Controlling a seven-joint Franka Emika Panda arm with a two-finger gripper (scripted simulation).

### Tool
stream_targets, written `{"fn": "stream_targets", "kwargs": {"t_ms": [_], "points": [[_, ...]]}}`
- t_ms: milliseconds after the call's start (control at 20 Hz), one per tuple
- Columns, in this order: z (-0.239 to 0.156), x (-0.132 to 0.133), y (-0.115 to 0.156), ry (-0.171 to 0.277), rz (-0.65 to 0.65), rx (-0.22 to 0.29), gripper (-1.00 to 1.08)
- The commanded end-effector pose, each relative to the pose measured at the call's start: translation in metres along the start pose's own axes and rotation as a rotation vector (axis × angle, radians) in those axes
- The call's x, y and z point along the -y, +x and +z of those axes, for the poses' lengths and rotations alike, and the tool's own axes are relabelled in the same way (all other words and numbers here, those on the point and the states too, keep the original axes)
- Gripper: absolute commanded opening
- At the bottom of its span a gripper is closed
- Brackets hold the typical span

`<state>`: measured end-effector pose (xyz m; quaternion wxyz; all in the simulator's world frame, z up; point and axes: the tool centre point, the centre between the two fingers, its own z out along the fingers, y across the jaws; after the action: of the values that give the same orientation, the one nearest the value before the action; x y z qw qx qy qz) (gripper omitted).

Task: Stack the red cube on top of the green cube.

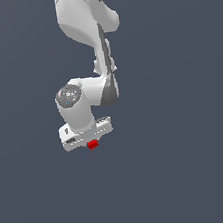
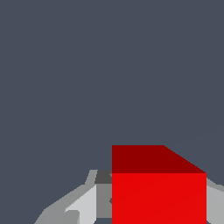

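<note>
The red cube (image 1: 92,144) shows just under my white hand in the exterior view, mostly in plain view. In the wrist view the red cube (image 2: 158,188) fills the space between my grey fingers (image 2: 103,199), which stand against its sides. My gripper (image 1: 90,143) is shut on the red cube, and in the wrist view the gripper (image 2: 157,210) shows only its finger sides. The green cube is not in view in either frame; it may be hidden under the hand.
A plain dark blue-grey floor (image 1: 193,172) lies all around the arm. The white arm links (image 1: 87,21) rise from the hand toward the top of the exterior view.
</note>
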<state>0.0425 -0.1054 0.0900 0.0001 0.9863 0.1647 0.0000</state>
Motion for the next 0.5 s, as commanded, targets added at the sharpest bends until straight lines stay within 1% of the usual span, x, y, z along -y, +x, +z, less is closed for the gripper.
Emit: {"fn": "stream_targets", "kwargs": {"t_ms": [0,200,450], "points": [[-0.014,0.000,0.000,0.000,0.000,0.000,-1.00],[-0.027,0.000,0.001,0.000,0.000,0.000,-1.00],[-0.029,-0.001,0.001,0.000,0.000,-0.001,-1.00]]}}
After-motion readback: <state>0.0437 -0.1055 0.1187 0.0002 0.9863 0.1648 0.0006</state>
